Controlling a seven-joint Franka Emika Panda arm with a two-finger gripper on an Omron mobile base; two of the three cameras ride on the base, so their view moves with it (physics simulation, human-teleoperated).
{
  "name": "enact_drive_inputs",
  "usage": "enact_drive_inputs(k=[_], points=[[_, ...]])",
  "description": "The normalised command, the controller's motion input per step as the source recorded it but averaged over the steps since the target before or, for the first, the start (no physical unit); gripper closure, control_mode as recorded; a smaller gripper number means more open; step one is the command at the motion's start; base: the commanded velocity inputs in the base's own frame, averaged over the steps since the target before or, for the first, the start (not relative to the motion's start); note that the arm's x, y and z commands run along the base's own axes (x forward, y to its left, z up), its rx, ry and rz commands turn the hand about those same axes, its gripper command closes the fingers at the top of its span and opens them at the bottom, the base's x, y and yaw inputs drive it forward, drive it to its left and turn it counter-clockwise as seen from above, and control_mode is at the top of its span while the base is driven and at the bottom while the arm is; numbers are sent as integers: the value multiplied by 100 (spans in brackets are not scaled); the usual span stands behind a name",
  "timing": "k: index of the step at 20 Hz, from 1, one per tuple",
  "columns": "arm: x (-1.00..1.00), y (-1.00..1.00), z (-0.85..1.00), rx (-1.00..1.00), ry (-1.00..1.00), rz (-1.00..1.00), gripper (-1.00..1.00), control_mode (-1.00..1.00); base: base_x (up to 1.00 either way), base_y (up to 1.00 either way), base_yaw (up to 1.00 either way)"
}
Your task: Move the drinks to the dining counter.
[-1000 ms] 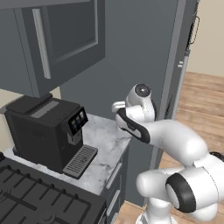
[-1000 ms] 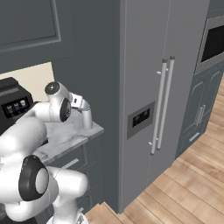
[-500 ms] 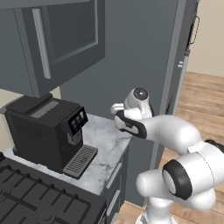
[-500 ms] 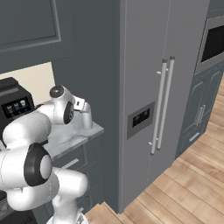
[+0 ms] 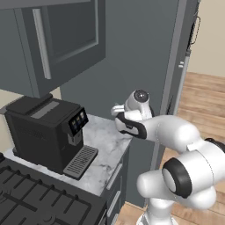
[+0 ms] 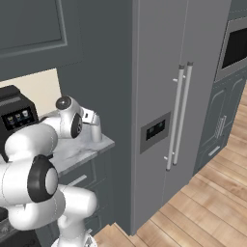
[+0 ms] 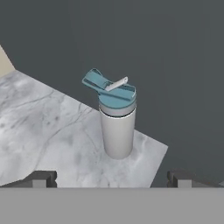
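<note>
— Drink bottle [image 7: 117, 131], where do we log it?
— Upright on the marble worktop [image 7: 39, 127], near its corner, by the dark wall. White body, teal flip lid.
— And against the pincer [image 7: 113, 178]?
— Straight ahead of it, centred between the two tips, apart from both, no contact.
— Pincer state?
— We see the tips spread wide, so it's parted, holding nothing.

White cylindrical bottle [image 7: 117, 133] with a teal flip lid [image 7: 109, 89], standing upright near the corner of a grey-veined marble worktop [image 7: 48, 131]. Dark grey wall [image 7: 166, 57] behind. Gripper [image 7: 111, 178] fingertips [image 7: 40, 178] spread wide, clear of the bottle.
</note>
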Motion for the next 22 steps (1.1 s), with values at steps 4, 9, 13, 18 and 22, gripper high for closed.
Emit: enact_drive_inputs(k=[4, 9, 13, 18, 22], points=[[7, 0, -4, 0, -2, -1, -100, -100, 0, 0, 0], [4, 0, 0, 0, 0, -3, -100, -100, 0, 0, 0], [2, 0, 0, 0, -1, -5, -100, -100, 0, 0, 0], [4, 0, 0, 0, -1, -6, -100, -100, 0, 0, 0], [7, 0, -7, 0, -2, -5, -100, -100, 0, 0, 0]])
